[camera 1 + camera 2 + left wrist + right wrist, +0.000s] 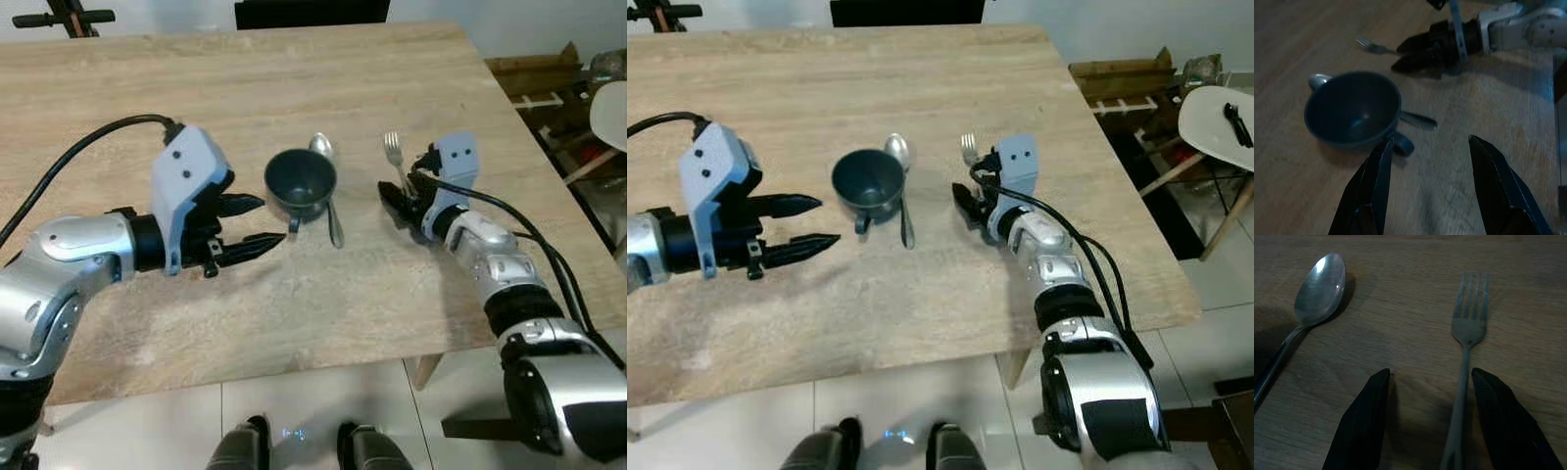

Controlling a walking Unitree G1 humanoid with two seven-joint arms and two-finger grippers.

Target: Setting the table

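Dark cup (300, 182) upright; spoon (329, 186) touching it; fork (394, 157) lies apart

My table (411, 294) is pale, matt, grained wood. On it, the cup (300, 180) looks dark, smooth and faintly glossy; beside it, the spoon (1320, 284) and fork (1468, 323) are shiny metal.

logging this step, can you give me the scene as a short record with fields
surface: wooden table
cup: dark cup, upright, mid-table
spoon: spoon lying right beside the cup on its right
fork: fork flat, handle between the right gripper fingers
left gripper: left gripper open, low, left of the cup
right gripper: open over the fork
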